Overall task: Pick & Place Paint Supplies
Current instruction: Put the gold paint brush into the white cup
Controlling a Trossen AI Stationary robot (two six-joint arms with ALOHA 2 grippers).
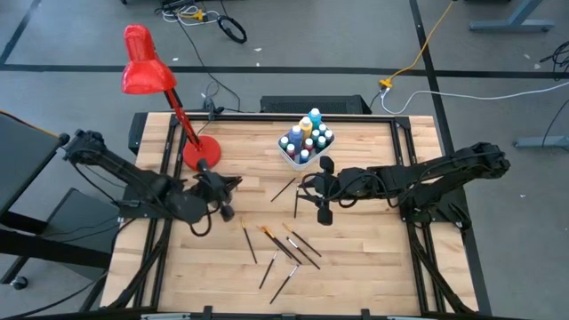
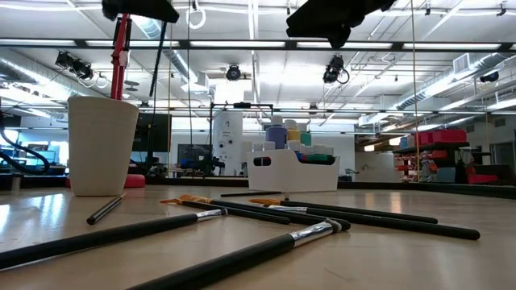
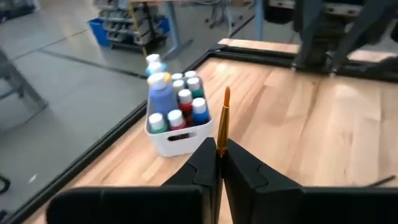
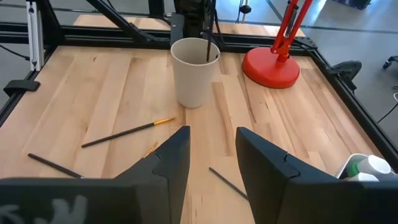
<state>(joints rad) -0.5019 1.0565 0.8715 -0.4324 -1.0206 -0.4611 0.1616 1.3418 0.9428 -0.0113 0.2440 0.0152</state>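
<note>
Paintbrush [image 3: 222, 121] clamped upright in left pincer [image 3: 219, 163] above beige cup [image 4: 194, 71].

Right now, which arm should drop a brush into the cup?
Left. The left gripper is shut on a brush, and the right wrist view shows that brush hanging over the cup. The right gripper is open, holds nothing and sits farther from the cup.

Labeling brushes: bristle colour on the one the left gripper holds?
Orange bristle tip, clearest in the left wrist view.

Overhead, table-level and two wrist cameras share the table [image 1: 356, 258].
</note>
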